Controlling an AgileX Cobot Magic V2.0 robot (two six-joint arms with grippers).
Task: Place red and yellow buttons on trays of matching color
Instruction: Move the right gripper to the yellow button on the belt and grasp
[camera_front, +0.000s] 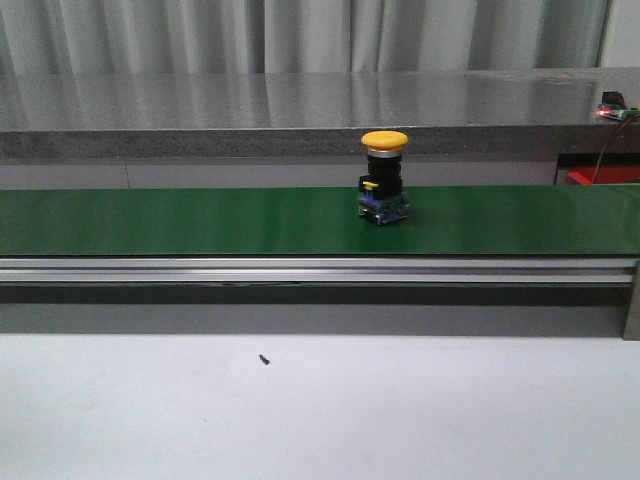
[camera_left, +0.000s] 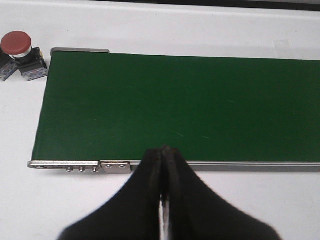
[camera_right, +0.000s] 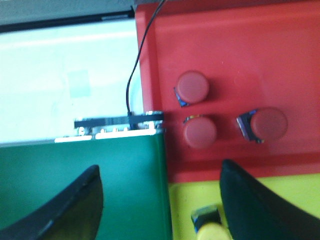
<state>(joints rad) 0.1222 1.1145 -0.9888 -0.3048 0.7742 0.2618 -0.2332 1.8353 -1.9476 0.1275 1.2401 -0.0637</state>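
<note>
A yellow button (camera_front: 384, 178) stands upright on the green belt (camera_front: 200, 220) in the front view, with no gripper near it. My left gripper (camera_left: 164, 150) is shut and empty over the belt's near edge (camera_left: 200, 164); a red button (camera_left: 19, 52) stands on the white table past the belt's end. My right gripper (camera_right: 160, 180) is open and empty, over the belt's end (camera_right: 100, 170) and the trays. The red tray (camera_right: 230, 50) holds three red buttons (camera_right: 193, 87) (camera_right: 200, 132) (camera_right: 267, 124). The yellow tray (camera_right: 185, 200) holds a yellow button (camera_right: 212, 227), beside one finger (camera_right: 260, 210).
A black cable (camera_right: 131, 85) runs over the red tray's edge to the belt's end bracket (camera_right: 120, 121). A grey counter (camera_front: 300, 115) runs behind the belt, with a small lit board (camera_front: 612, 108) at its right. A small black speck (camera_front: 264, 358) lies on the white table.
</note>
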